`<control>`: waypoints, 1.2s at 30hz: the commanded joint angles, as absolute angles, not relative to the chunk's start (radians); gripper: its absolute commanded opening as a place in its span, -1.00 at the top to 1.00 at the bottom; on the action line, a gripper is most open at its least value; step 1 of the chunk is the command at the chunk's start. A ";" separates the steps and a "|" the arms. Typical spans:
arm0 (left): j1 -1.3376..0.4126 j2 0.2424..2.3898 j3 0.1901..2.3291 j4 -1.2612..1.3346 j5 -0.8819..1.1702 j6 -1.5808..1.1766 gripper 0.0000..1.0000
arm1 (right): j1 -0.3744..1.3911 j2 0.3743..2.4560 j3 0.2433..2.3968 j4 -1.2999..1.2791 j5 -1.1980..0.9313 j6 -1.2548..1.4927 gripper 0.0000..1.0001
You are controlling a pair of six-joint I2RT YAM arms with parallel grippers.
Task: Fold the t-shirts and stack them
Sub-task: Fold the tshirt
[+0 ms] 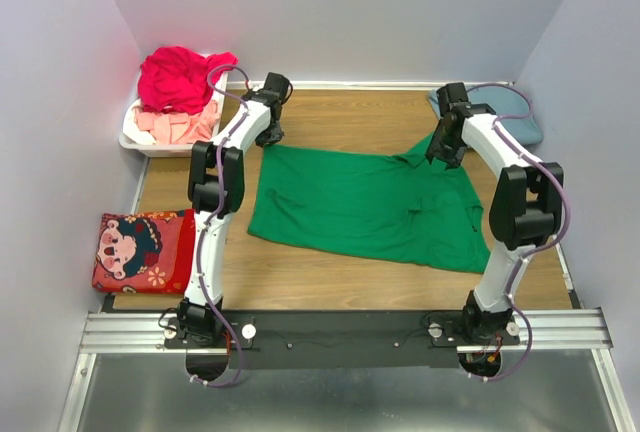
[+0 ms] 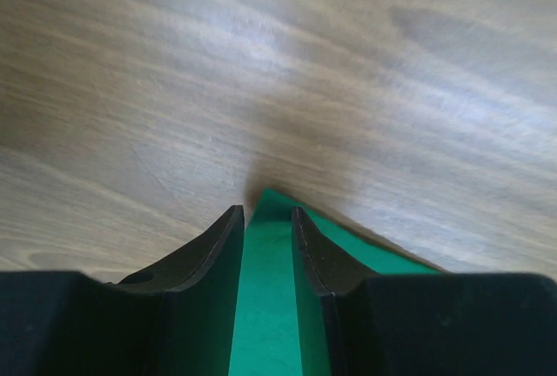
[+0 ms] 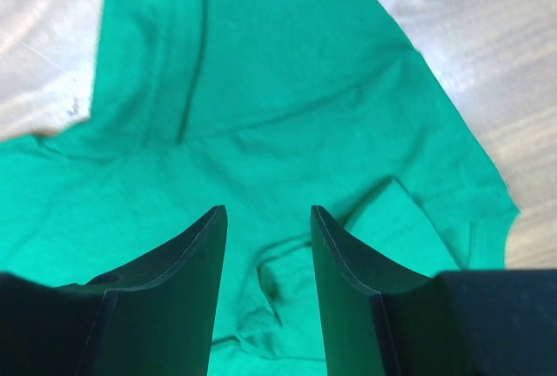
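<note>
Green tee (image 1: 365, 202) is spread out mostly flat in the middle of the wooden tabletop (image 1: 340, 117), a bit rumpled toward its right side. Left pincer (image 2: 265, 212) is down at the tee's upper-left corner. In the left wrist view the fingers sit part-way apart with the pointed corner of green cloth lying in the gap and poking out just past the tips. It doesn't look pinched, more like the cloth is just lying flat there.

Right pincer (image 3: 268, 211) is over the tee's upper-right corner, fingers clearly apart, nothing between them, just wrinkled green fabric below.

Upper left of the top view there's a white basket (image 1: 150, 147) with a magenta-red tee (image 1: 180, 77) heaped on top and a pale pink one (image 1: 175, 127) under it. A blue-grey tee (image 1: 520, 117) sits in the upper-right corner, behind the right arm. At the left edge there's a red cartoon-print cushion (image 1: 145, 250), well apart from the green tee.
</note>
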State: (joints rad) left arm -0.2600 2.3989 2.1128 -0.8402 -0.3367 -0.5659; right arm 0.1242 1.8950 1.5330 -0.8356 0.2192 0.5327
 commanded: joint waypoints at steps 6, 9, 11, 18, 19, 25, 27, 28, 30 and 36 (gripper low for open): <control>-0.252 2.434 2.057 -0.850 -0.314 -0.563 0.22 | 0.118 1.988 1.647 -0.824 0.202 0.528 -0.04; -0.245 2.454 2.056 -0.839 -0.307 -0.561 0.25 | 0.118 2.008 1.664 -0.825 0.212 0.523 -0.04; -0.242 2.462 2.057 -0.836 -0.311 -0.558 0.33 | 0.118 2.017 1.683 -0.824 0.215 0.517 -0.04; -0.221 2.461 2.049 -0.834 -0.336 -0.560 0.59 | 0.120 2.046 1.733 -0.825 0.229 0.517 -0.04; -0.218 2.461 2.049 -0.841 -0.334 -0.561 0.70 | 0.120 2.048 1.738 -0.824 0.229 0.517 -0.04; -0.210 2.434 2.028 -0.845 -0.340 -0.561 1.00 | 0.117 2.062 1.775 -0.825 0.238 0.518 -0.04; -0.209 2.413 2.020 -0.844 -0.354 -0.560 1.00 | 0.109 2.075 1.795 -0.824 0.242 0.520 -0.04; -0.209 2.407 2.019 -0.844 -0.359 -0.560 1.00 | 0.101 2.083 1.802 -0.825 0.244 0.519 -0.04; -0.209 2.387 2.019 -0.850 -0.379 -0.560 1.00 | 0.094 2.117 1.824 -0.825 0.250 0.522 -0.04; -0.209 2.344 2.002 -0.853 -0.384 -0.549 1.00 | 0.067 2.256 1.965 -0.824 0.265 0.508 -0.04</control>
State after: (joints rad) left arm -0.2245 2.3817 2.0361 -0.7990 -0.3470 -0.5648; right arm 0.0868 2.1498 1.8675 -0.8280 0.2203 0.5220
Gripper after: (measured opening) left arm 0.009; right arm 0.521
